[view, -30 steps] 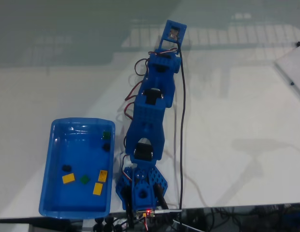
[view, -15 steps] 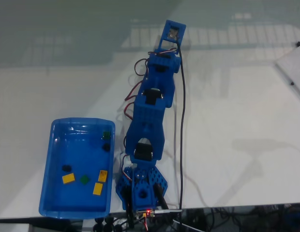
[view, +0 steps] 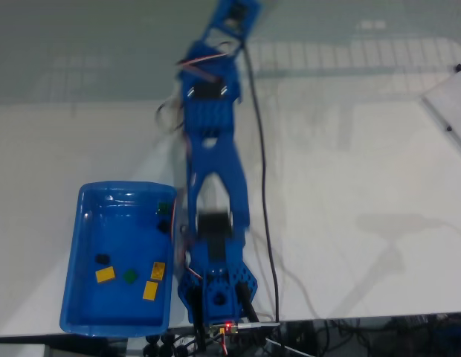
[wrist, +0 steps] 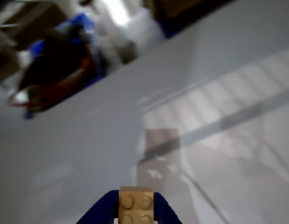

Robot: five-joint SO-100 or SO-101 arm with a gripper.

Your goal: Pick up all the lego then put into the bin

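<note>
Bin (view: 82, 297): blue tray on the white worktop (view: 349, 223), just left of the arm's base in the fixed view. Contents: yellow lego (view: 105, 274), (view: 150, 290), (view: 158, 270); green lego (view: 129, 276), (view: 164, 207); black lego (view: 103, 259), (view: 164, 225).

Arm (view: 212, 193): blue, stretched away from the bin toward the far side of the worktop.

End effector (wrist: 137, 212): blue fingers (wrist: 99, 212) clamped on a tan lego (wrist: 137, 205), studs facing the wrist camera, held above the worktop well apart from the bin.
</note>
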